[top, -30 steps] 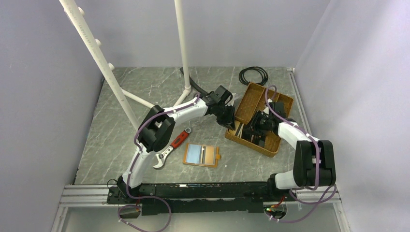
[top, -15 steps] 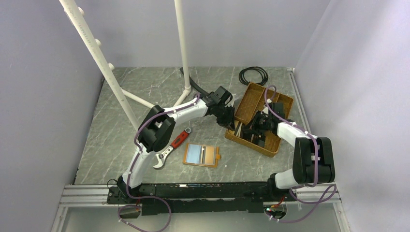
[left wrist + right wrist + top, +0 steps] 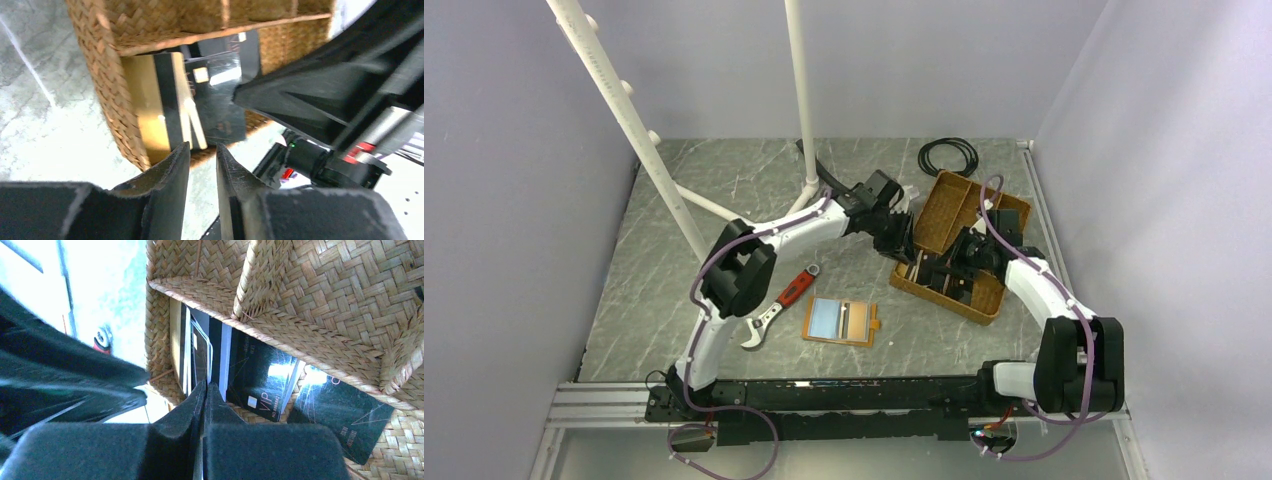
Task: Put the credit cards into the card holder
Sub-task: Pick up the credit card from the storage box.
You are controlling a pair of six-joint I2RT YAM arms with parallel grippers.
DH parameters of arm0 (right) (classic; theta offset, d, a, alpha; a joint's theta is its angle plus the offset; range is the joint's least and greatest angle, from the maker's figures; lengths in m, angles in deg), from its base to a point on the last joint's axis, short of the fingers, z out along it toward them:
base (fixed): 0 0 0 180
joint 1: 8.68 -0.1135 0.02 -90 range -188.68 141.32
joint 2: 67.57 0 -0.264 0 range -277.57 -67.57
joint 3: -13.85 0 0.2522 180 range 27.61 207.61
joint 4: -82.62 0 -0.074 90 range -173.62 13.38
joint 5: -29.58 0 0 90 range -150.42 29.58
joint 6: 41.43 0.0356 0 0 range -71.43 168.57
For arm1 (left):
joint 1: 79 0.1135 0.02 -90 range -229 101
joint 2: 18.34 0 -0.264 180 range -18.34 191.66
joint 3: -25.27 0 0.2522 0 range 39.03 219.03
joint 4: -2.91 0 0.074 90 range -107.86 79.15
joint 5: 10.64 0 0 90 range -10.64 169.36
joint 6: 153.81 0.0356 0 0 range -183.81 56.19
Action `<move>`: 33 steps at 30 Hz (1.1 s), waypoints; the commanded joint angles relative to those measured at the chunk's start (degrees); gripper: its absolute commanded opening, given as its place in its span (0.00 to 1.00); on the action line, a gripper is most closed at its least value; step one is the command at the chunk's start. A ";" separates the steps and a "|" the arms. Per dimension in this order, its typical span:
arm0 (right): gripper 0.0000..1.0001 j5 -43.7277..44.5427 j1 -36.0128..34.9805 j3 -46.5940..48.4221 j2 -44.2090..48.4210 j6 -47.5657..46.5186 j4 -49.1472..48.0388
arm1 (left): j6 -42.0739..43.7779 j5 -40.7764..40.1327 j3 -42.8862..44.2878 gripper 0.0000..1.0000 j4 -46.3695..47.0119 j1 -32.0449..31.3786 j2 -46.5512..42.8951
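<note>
One tray [image 3: 949,180], one card holder [image 3: 841,321], at least four credit cards [image 3: 260,375] in tray.
Right pincer [image 3: 204,385] closed at upright card's edge by tray wall; left pincer [image 3: 202,147] slightly parted, empty, outside; holder open on table [image 3: 724,190], well apart.

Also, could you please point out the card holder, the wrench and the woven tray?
card holder [image 3: 840,321], top view, its middle.
wrench [image 3: 784,299], top view, red handle's lower end.
woven tray [image 3: 947,205], top view, bare far compartment.
</note>
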 commanded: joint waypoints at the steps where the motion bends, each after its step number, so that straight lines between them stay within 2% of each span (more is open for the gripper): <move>1: 0.00 0.45 0.12 2.33 0.53 -1.76 4.43 | -1.54 3.10 0.81 0.32 2.06 0.45 -7.19; 11: 0.00 0.01 0.12 5.50 -0.10 -1.63 6.04 | -2.89 4.77 -1.73 0.32 4.10 0.73 -9.40; 27: 0.00 -2.57 0.12 2.04 -7.86 -2.21 -3.95 | -2.32 5.62 -1.41 0.36 4.52 0.55 -5.61; 28: 0.03 -1.91 0.12 2.46 -8.36 -2.48 -3.23 | -2.10 5.45 -1.28 0.36 4.19 0.56 -5.65; 31: 0.25 4.78 0.12 4.21 -6.45 -4.06 1.30 | -1.78 5.00 -1.55 0.36 3.99 0.55 -5.96; 33: 0.30 8.63 -0.10 5.13 -4.59 -5.06 4.50 | -1.73 4.90 -1.73 0.36 4.12 0.59 -6.01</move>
